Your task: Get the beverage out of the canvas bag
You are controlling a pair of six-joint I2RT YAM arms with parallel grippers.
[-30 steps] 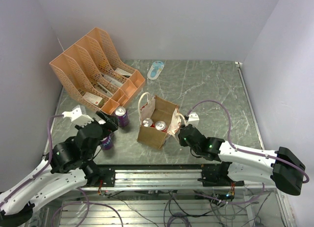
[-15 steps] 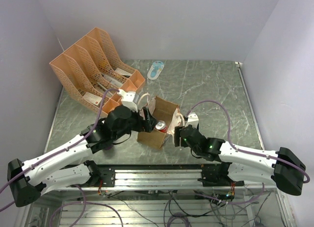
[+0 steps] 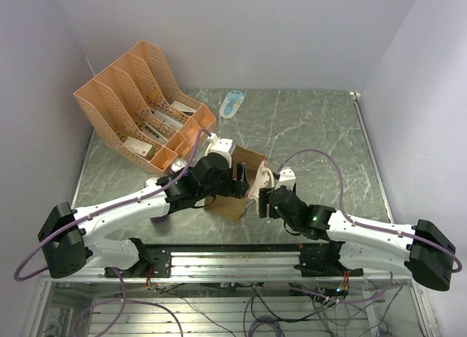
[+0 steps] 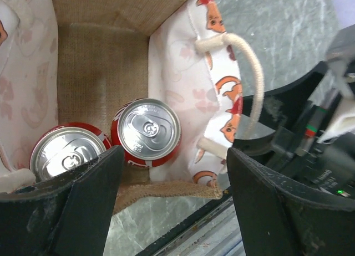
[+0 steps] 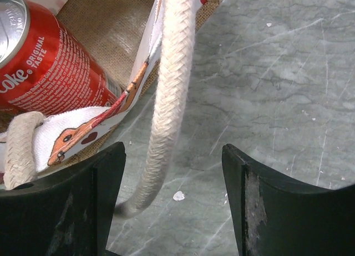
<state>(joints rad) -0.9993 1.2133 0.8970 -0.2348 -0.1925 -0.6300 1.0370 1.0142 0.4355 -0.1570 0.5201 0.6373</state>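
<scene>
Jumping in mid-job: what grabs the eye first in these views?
Two red cans stand upright inside the canvas bag, centre scene, with the left pincer open directly above them. The right pincer, also open, sits at the bag's right side, the cream handle looping between its fingers.

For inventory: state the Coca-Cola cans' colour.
Red Coca-Cola cans, silver tops; clearest in the left wrist view.

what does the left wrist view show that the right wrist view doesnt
Only the left wrist view looks down into the canvas bag, showing a red can and a second can upright side by side, silver tops up, and the right arm beyond the bag. Only the right wrist view shows a can's printed side, with the rope handle hanging inside the open right gripper. Both show the bag, its handle, a red can and the marble table.
</scene>
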